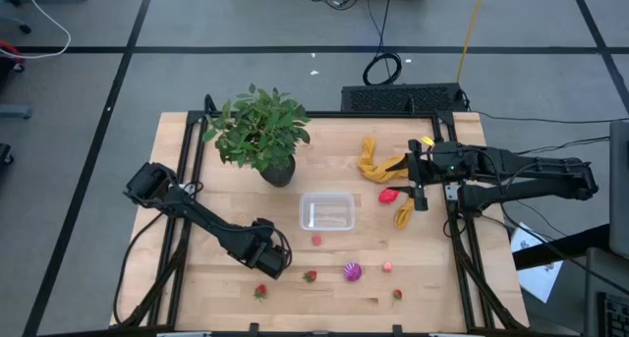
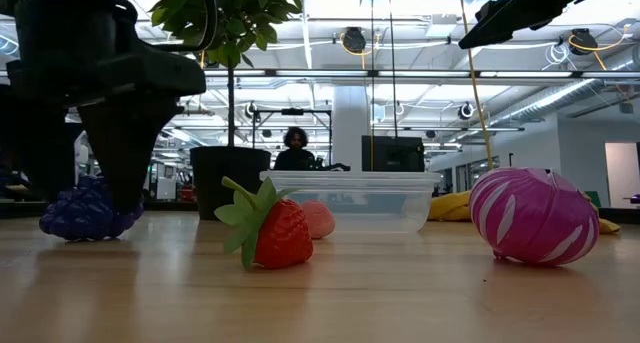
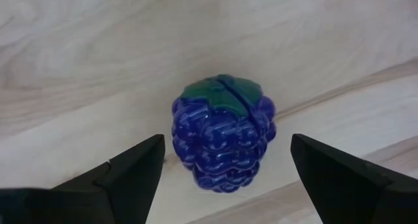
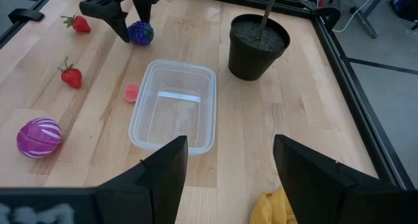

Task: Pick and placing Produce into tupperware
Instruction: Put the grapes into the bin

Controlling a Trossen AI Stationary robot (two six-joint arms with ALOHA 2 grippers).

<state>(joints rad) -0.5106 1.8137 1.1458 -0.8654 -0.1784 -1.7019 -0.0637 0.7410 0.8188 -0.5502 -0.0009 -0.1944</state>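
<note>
Straddling blue berry (image 3: 223, 134), left end effector (image 3: 225, 178) wide open; right end effector (image 4: 228, 178) open right of tupperware (image 4: 173, 113).

Three strawberries (image 1: 311, 276), two pink pieces (image 1: 316, 240), one magenta fruit (image 1: 352, 271) and one blue berry (image 4: 140, 33) are lying around one tupperware (image 1: 327, 196)
</note>
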